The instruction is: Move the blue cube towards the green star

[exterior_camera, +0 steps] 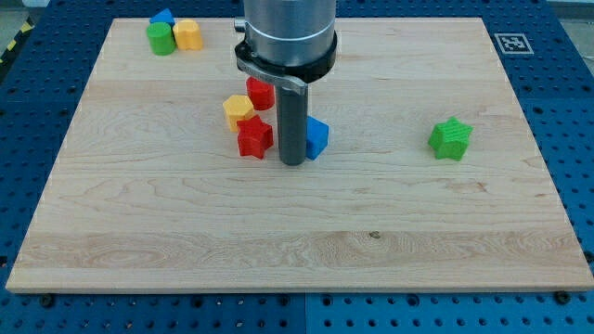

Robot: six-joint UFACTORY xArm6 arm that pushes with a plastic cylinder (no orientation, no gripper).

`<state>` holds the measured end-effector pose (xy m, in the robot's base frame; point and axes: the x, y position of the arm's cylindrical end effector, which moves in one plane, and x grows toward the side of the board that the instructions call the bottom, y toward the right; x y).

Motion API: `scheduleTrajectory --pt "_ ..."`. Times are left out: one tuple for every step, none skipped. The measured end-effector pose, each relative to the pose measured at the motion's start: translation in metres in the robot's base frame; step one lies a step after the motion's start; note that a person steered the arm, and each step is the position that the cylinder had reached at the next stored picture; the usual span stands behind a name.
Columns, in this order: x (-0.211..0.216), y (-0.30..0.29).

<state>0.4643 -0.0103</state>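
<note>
You have eight blocks on the wooden board (139,232). Two are blue: the blue cube (317,136) touching the right side of my tip (292,162), and a small blue block (163,17) far off to the tip's upper left. Two are red: a red star (253,137) just left of the tip, a red block (259,94) above that. Two are yellow: one yellow block (238,110) beside the red pair, one (187,34) by the far blue block. Two are green: a green star (451,138) well right of the tip, a green block (161,39) at upper left.

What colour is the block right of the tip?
Blue: the blue cube, touching my tip on its right. Camera view, the only one.
</note>
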Motion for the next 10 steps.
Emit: scheduleTrajectory --pt "-0.002 -0.003" --pt "-0.017 -0.02" --pt "-0.032 -0.028" --pt "-0.032 -0.006" --pt "-0.03 0.04" --pt "-0.021 0.078" --pt "0.006 0.076" --pt "0.021 0.072" --pt "0.016 0.087" --pt "0.032 0.106"
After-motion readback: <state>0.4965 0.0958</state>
